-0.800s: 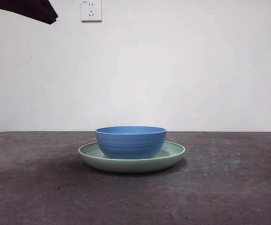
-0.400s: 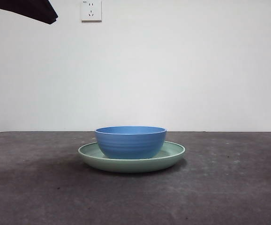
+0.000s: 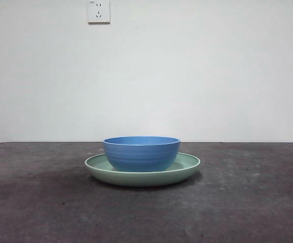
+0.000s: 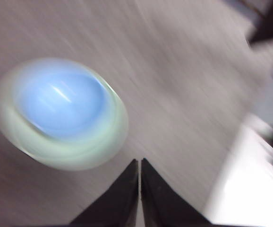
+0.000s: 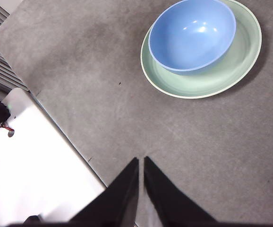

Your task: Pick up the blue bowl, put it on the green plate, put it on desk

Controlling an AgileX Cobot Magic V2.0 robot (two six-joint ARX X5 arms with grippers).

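In the front view no gripper shows; the blue bowl (image 3: 141, 153) sits upright in the green plate (image 3: 187, 169), at the frame's lower middle on the dark surface (image 3: 248, 202). Medium blue with faint ridges, the bowl is narrower than the shallow pale plate. The left gripper (image 4: 140, 163), jaws pressed together and empty, hangs well apart from the blurred bowl. The right gripper (image 5: 141, 161), likewise closed, is also well clear.

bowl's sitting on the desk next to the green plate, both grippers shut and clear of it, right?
Not quite: the blue bowl sits on the green plate, not beside it; the front view shows this. The left gripper and right gripper are shut and clear of it.
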